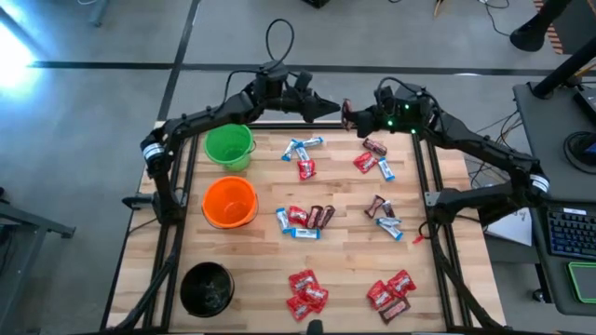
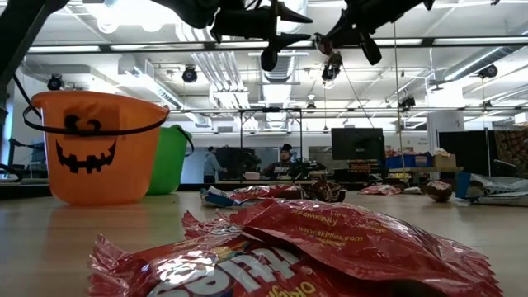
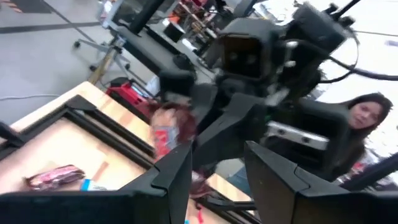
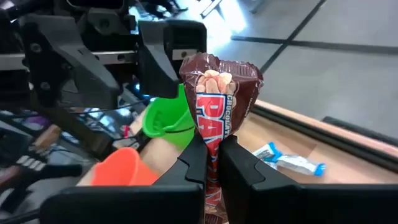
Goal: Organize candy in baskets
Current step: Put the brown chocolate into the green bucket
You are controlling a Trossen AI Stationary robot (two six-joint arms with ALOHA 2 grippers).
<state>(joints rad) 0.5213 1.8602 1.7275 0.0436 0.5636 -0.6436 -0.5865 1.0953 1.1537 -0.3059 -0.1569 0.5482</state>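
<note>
The right gripper [image 4: 212, 163] hangs above the desk's [image 1: 251, 256] far edge at about 12 o'clock, its jaws pinched on a dark brown candy bar [image 4: 217, 99] held upright by its lower half. The wrapper looks light, thin and glossy, so it probably slips and crumples; a grip across the flat middle should serve better than one on the crimped ends. The left gripper [image 1: 333, 109] faces it closely, jaws parted and empty, as if for a handover. More candy [image 1: 304, 216] lies scattered from the centre to 5 o'clock. The green basket [image 1: 228, 146], orange basket [image 1: 229, 201] and black basket [image 1: 207, 288] line the 9 o'clock side. Room is tight between the two grippers; elsewhere it is open.
</note>
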